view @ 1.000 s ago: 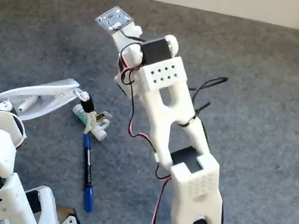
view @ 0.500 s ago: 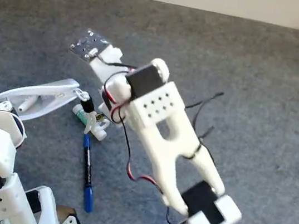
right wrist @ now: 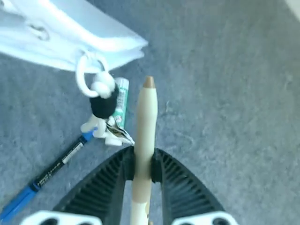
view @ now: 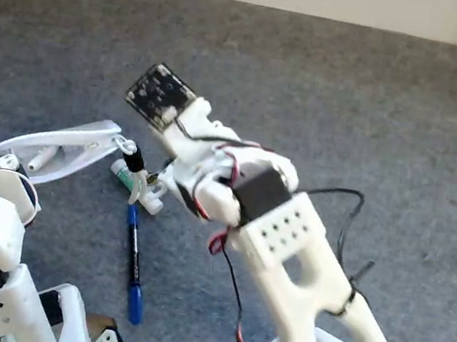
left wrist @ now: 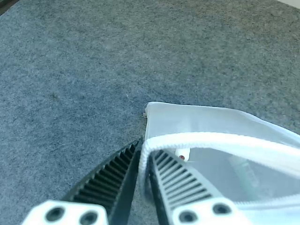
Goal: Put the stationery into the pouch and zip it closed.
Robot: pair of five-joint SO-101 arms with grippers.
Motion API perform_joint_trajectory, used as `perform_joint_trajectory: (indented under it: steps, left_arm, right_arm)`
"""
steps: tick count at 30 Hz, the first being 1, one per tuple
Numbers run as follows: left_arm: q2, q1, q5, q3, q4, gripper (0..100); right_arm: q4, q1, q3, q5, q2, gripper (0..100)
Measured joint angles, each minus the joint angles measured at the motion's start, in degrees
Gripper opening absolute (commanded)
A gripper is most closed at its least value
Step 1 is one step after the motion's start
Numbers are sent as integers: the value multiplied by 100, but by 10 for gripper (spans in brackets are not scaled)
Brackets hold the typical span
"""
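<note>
- The left gripper [left wrist: 145, 150] pinches the pouch [left wrist: 206, 122] by its rim, probably to hold the mouth open.
- The right gripper [right wrist: 141, 157] clamps a beige pencil [right wrist: 146, 117], seemingly for insertion.

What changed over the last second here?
The right hand, now shut on a beige pen, swung up and in toward the zipper end of the pouch. The left hand, the pouch, the blue pen and the green tube stayed put.

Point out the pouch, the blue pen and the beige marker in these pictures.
pouch [left wrist: 201, 119]: left wrist view, white fabric near its corner.
blue pen [view: 134, 264]: high view, middle of its barrel.
beige marker [right wrist: 146, 117]: right wrist view, barrel below its tip.
</note>
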Motion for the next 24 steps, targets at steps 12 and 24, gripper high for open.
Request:
perform_joint_trajectory:
  steps: [12, 24]
  left_arm:
    - [0, 0, 0, 0, 0, 6]
    - [-9, 0, 0, 114, 0, 6]
  right_arm:
    - [-1925, -299, 1908, -1433, -1943, 6]
    - [-3684, -914, 3332, -1873, -2646, 5]
